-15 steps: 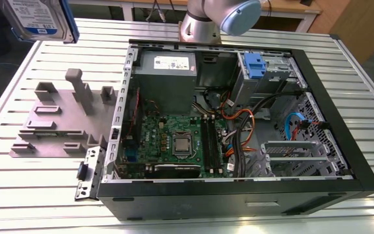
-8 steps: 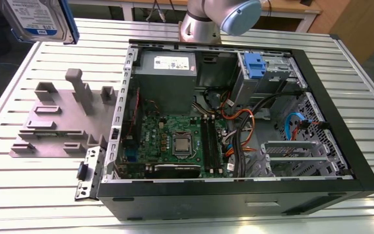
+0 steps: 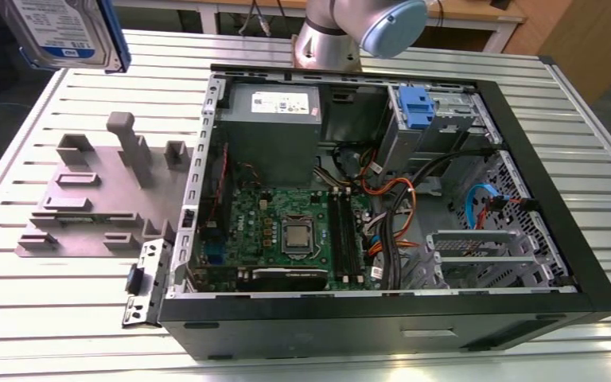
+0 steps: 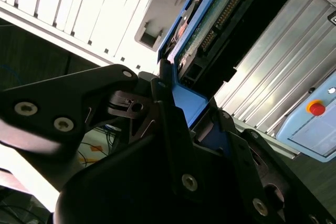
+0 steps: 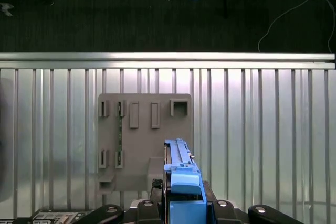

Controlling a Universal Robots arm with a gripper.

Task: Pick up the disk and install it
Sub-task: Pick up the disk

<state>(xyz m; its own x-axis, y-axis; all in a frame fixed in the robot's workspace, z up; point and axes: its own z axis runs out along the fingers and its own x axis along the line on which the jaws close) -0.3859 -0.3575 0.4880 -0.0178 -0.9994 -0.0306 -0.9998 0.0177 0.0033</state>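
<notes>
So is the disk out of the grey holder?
Out. The gripper holds the disk in the air, clear of the grey holder on the table.

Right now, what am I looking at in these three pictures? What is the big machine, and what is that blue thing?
It is a robot arm with a gripper, a kind of claw. One picture comes from a camera standing off the arm; the other two come from cameras riding near its wrist. On the ribbed metal table sit an open computer case and a grey holder block. The blue thing is the frame around the disk, a silver drive, which the gripper is shut on and holds up in the air.
</notes>
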